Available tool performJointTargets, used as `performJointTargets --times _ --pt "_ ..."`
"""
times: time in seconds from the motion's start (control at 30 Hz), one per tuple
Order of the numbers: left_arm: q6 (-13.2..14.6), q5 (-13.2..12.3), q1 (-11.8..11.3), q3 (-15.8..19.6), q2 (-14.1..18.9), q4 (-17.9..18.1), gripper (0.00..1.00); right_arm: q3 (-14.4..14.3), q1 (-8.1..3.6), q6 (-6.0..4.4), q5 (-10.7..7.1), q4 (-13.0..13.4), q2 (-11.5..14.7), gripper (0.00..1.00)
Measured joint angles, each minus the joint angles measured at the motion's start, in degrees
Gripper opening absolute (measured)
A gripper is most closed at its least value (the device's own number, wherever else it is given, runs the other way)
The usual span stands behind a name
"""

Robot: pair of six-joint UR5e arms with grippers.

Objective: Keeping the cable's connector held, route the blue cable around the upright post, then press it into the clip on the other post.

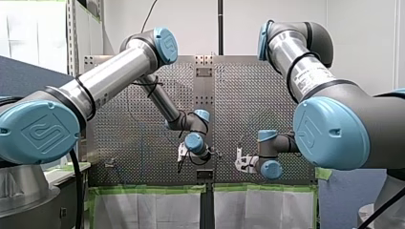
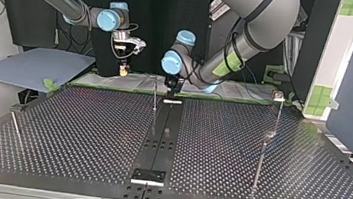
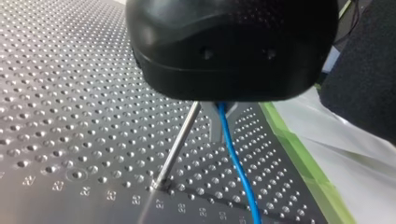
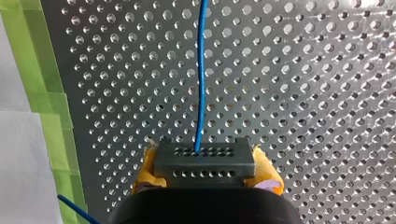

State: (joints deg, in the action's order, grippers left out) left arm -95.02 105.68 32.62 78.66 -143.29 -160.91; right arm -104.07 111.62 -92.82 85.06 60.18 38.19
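Clamping one grey connector in my right pincer, yellow pads tight on both sides. Sending one blue cable straight ahead over the desk to my left pincer; cannot tell how tight there. Passing just beside one thin upright post, nearest my left arm. Well apart, further off, one clip post. Two pincers in all. Probably looping the near post next.

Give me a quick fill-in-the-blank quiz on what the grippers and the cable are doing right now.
My right gripper has its yellow pads shut on the cable's dark ____.
The cable leaving it is ____ in colour.
In the left wrist view the cable passes beside a thin metal ____.
The perforated table is edged with ____ tape.
Missing words: connector; blue; post; green.
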Motion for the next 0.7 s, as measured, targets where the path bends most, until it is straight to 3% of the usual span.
performJointTargets --times 0.7 --pt "-0.3 1.4 0.7 0.0 0.0 -3.0 0.00 0.6 -1.72 0.05 -1.01 -0.6 0.0 0.00"
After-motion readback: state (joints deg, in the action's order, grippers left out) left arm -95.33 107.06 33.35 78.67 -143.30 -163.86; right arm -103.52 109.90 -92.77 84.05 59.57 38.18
